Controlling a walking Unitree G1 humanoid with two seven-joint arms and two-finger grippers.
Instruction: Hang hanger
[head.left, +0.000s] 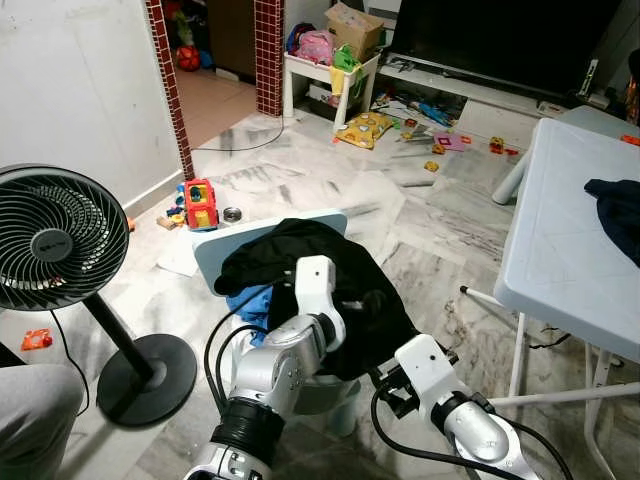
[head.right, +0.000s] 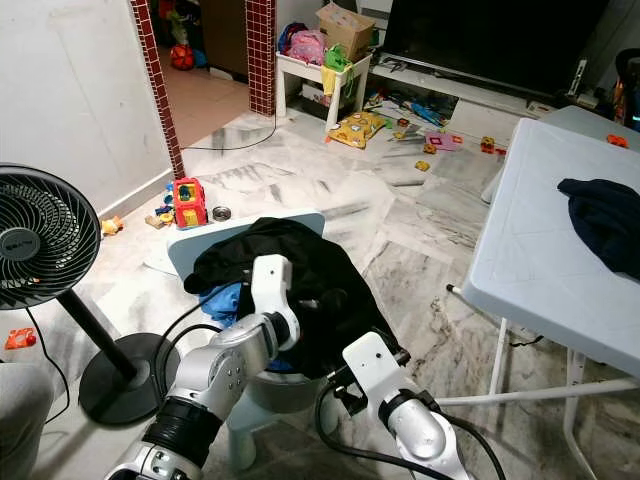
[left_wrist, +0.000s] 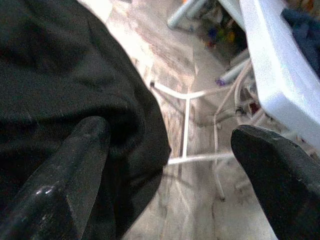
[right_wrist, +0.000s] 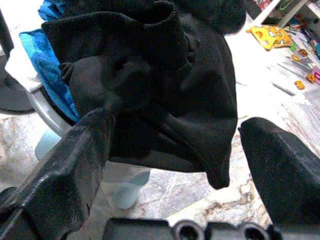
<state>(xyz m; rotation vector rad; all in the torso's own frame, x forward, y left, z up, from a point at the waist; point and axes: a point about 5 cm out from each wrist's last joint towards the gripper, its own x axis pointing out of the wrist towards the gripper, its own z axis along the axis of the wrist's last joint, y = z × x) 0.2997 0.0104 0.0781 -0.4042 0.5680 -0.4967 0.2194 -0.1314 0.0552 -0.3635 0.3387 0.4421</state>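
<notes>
A black garment lies heaped over a blue cloth in a basin on a small light-blue chair right in front of me. My left arm reaches over the heap. Its gripper is open at the garment's hanging edge, one finger resting against the cloth. My right arm comes in low from the right. The right gripper is open, its fingers spread either side of the garment's drooping folds.
A white folding table with a dark blue garment stands close on the right, its legs near the heap. A black standing fan is on the left. Toys litter the marble floor beyond.
</notes>
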